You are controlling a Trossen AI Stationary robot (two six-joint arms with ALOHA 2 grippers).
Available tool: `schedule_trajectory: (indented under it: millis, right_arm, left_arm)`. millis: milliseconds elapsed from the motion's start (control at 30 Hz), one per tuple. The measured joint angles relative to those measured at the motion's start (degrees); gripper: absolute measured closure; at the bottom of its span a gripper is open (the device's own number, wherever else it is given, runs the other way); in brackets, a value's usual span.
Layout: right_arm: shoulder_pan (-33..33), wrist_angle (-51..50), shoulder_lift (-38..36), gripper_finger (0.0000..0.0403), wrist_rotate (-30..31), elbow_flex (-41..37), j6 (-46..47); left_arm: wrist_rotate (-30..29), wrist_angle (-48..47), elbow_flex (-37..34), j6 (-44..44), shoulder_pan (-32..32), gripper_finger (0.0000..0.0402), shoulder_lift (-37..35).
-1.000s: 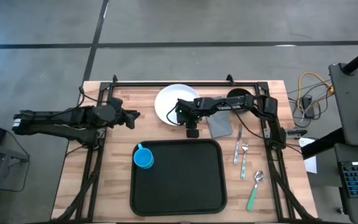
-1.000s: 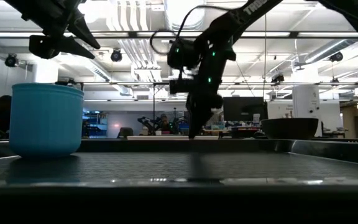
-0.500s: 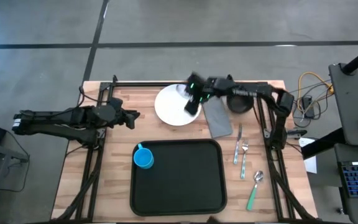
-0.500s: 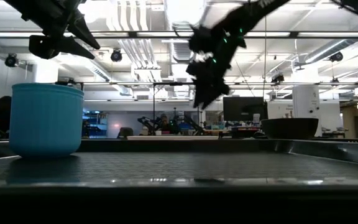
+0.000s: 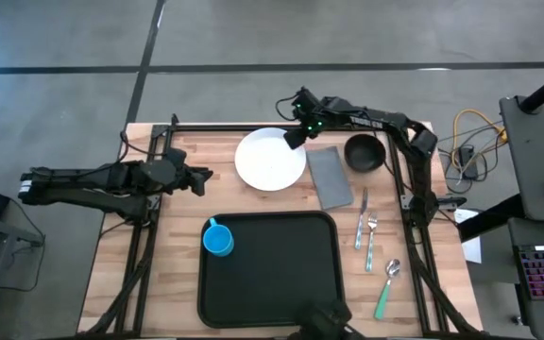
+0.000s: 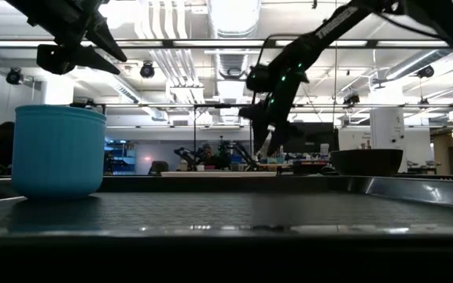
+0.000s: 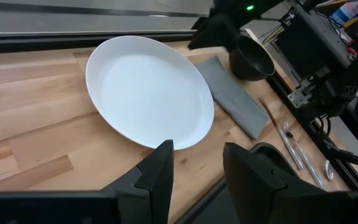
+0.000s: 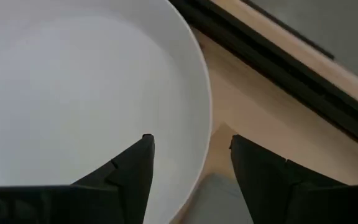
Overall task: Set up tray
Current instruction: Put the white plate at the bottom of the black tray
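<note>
The black tray [image 5: 281, 283] lies at the table's near middle, with a blue cup [image 5: 218, 240] standing on its far left corner. The cup also shows in the low view [image 6: 57, 149]. A white plate [image 5: 270, 159] lies on the wood beyond the tray. My right gripper [image 5: 294, 137] is open and hovers over the plate's far right rim [image 8: 201, 93], one finger on each side of the rim line, touching nothing. My left gripper [image 5: 201, 177] is open and empty, raised to the left of the plate, which shows in its wrist view [image 7: 148, 90].
A grey napkin [image 5: 331, 177] lies to the right of the plate, with a black bowl [image 5: 364, 152] beyond it. A knife, a fork and a green-handled spoon [image 5: 386, 288] lie to the right of the tray. A black frame rail [image 5: 281, 126] runs along the far edge.
My right gripper has risen from the gap between the plate and the tray's far rim. It has swung toward the table's far edge, across the plate to its far right rim, turning as it went. The plate and the other things have stayed put.
</note>
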Motion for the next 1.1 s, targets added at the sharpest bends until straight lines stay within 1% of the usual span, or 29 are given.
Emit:
schedule_trajectory:
  millis: [133,333,533,667,800,933,1100]
  right_arm:
    - [-0.98,-2.05,5.49,0.0204,0.14,4.4,3.0]
    - [-1.72,-9.3,13.22,0.0209,0.84,14.3,2.75]
    - [-1.63,-16.84,20.3,0.023,1.22,25.37,-0.61]
    - [-1.68,-20.18,23.16,0.0254,1.07,30.34,-1.84]
    - [-1.81,-22.38,24.87,0.029,0.91,33.14,-3.57]
    - [-2.02,-22.1,24.96,0.0324,0.48,32.41,-3.97]
    - [-2.23,-22.24,24.92,0.0342,-0.48,30.52,-3.95]
  left_arm:
    - [0.0,0.26,0.0,-0.89,0.02,0.0282,0.0]
    - [-0.02,0.26,0.0,-2.64,0.02,0.0282,0.0]
    - [-0.02,0.26,0.0,-4.04,0.02,0.0282,0.02]
    - [-0.02,0.24,0.0,-4.13,0.01,0.0282,0.02]
    - [-0.02,0.24,0.0,-4.13,0.02,0.0282,0.0]
    - [-0.02,0.19,0.0,-4.13,0.01,0.0282,0.02]
    - [-0.02,0.17,0.0,-4.13,0.02,0.0282,0.0]
